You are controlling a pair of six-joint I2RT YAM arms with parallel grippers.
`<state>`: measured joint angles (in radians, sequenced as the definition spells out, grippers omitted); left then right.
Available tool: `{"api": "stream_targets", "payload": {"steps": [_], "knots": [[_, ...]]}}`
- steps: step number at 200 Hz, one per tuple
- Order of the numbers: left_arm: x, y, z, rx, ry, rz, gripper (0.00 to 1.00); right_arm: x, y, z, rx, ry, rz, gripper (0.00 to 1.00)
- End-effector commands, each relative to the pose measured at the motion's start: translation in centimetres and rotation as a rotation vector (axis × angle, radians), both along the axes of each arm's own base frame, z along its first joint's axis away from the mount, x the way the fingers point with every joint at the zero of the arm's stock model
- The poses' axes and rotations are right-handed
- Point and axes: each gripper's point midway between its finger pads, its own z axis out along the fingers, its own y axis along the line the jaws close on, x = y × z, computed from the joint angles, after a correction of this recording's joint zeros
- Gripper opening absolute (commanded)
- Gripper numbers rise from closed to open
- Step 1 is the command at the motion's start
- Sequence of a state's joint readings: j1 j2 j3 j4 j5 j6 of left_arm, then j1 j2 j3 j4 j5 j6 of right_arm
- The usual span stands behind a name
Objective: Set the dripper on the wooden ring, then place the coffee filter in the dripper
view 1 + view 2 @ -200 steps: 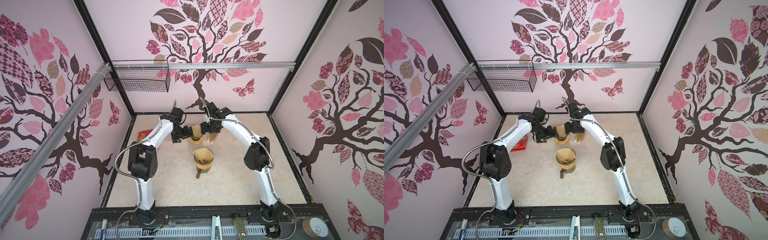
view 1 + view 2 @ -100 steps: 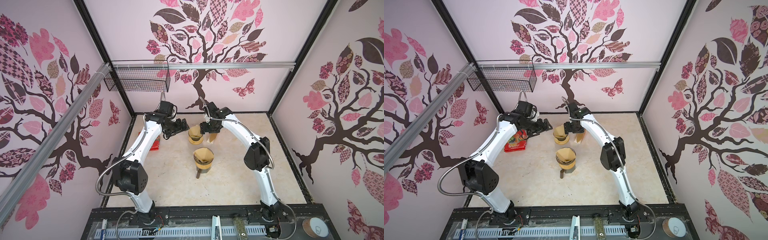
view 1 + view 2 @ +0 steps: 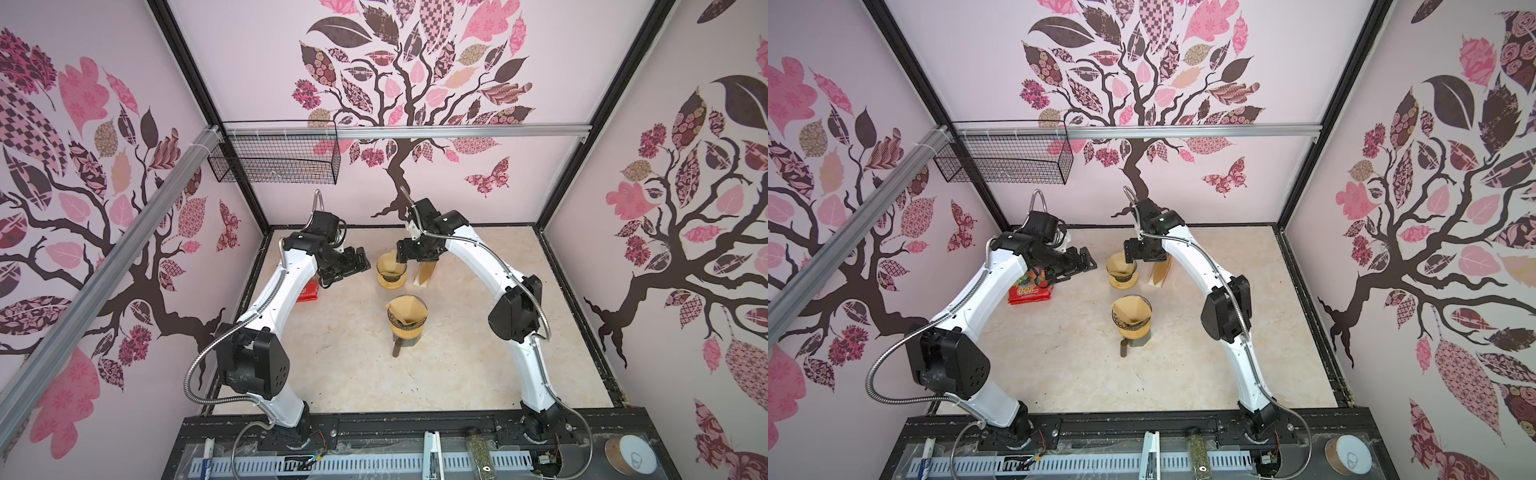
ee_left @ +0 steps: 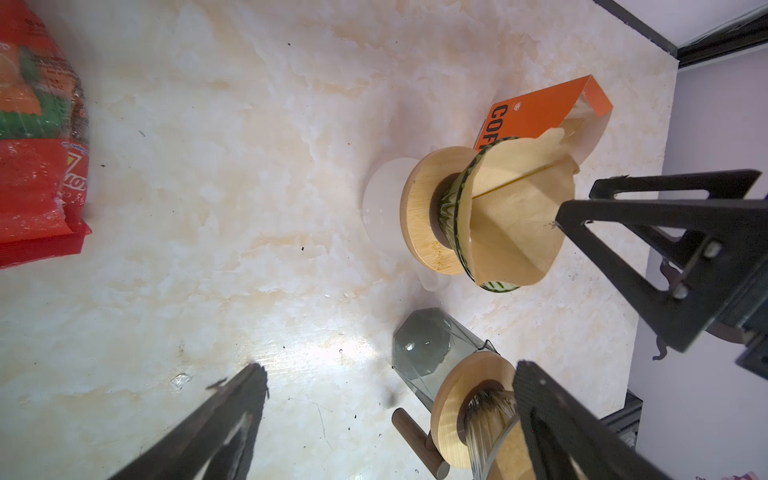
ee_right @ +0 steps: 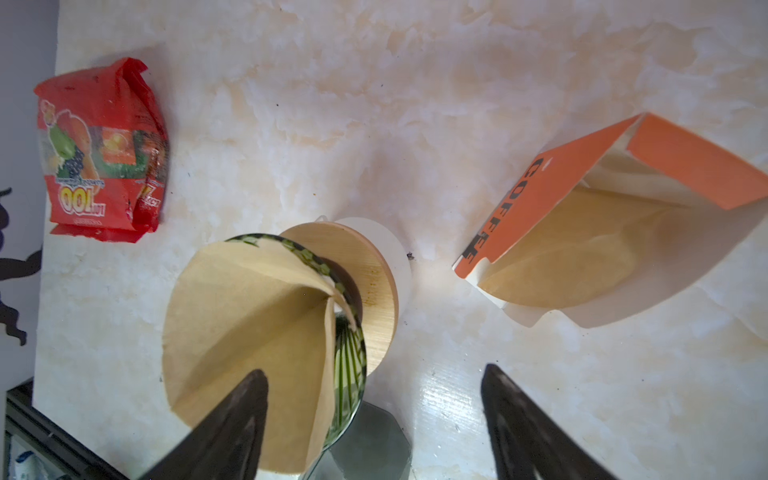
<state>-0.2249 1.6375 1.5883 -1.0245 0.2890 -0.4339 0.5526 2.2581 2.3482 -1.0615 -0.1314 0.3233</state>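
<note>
The far dripper [image 3: 391, 275] is green glass with a wooden collar, standing on a white cup. A brown paper coffee filter [image 5: 249, 324] sits in it as an open cone, one edge above the rim [image 4: 515, 208]. My right gripper [image 3: 405, 257] [image 5: 374, 374] hovers just over this dripper, open, with one finger above the filter and nothing held. My left gripper [image 3: 361, 259] [image 4: 390, 374] is open and empty, a short way left of the dripper. A nearer dripper [image 3: 407, 328] on a grey glass carafe also holds a filter [image 3: 406, 307].
An orange box of filters [image 5: 582, 187] stands open just right of the far dripper [image 3: 1160, 270]. A red snack bag [image 3: 1030, 293] lies at the left under my left arm. A wire basket [image 3: 274, 160] hangs on the back wall.
My left gripper has drawn back to the left, away from the far dripper. My right gripper has stayed over the dripper and its jaws have spread wider.
</note>
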Motion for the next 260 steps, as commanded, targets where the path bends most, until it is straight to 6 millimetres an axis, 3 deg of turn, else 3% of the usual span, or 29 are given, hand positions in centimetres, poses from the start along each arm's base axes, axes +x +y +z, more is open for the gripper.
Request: {"api": "stream_targets", "payload": {"steps": [1,13,26,51,91,127,156,181,211,241,260], "knots": [[-0.9,0.3,1.2,0.019,-0.033,-0.039,0.96,-0.9,-1.8,9.1,0.105,-0.140,-0.029,0.87],[-1.0,0.3,1.6,0.024,-0.038,-0.054,0.96,-1.1,-2.6,10.9,0.135,-0.159,-0.045,0.88],[-1.2,0.2,2.1,0.027,-0.044,-0.071,0.97,-1.3,-3.9,12.7,0.162,-0.185,-0.067,1.00],[-1.4,-0.3,3.3,0.002,-0.055,-0.100,0.97,-1.9,-7.2,16.4,0.185,-0.261,-0.135,1.00],[-0.3,0.2,5.3,0.017,-0.110,-0.057,0.97,-3.6,-13.2,20.2,0.159,-0.378,-0.265,1.00],[1.3,2.7,7.1,0.071,-0.198,0.050,0.97,-4.8,-18.6,20.0,0.170,-0.398,-0.407,1.00],[2.6,7.7,8.3,0.175,-0.283,0.238,0.97,-6.1,-21.1,19.3,0.143,-0.427,-0.478,1.00],[3.0,13.3,6.9,0.304,-0.362,0.410,0.97,-7.4,-21.3,18.7,0.178,-0.420,-0.489,1.00],[1.5,18.0,3.0,0.411,-0.488,0.583,0.97,-8.6,-19.7,16.9,0.249,-0.349,-0.439,1.00],[0.6,19.9,-1.6,0.562,-0.440,0.568,0.97,-9.1,-19.4,15.4,0.256,-0.323,-0.421,1.00],[0.8,20.6,-4.1,0.567,-0.426,0.556,0.97,-9.4,-19.3,14.7,0.249,-0.309,-0.412,1.00]]}}
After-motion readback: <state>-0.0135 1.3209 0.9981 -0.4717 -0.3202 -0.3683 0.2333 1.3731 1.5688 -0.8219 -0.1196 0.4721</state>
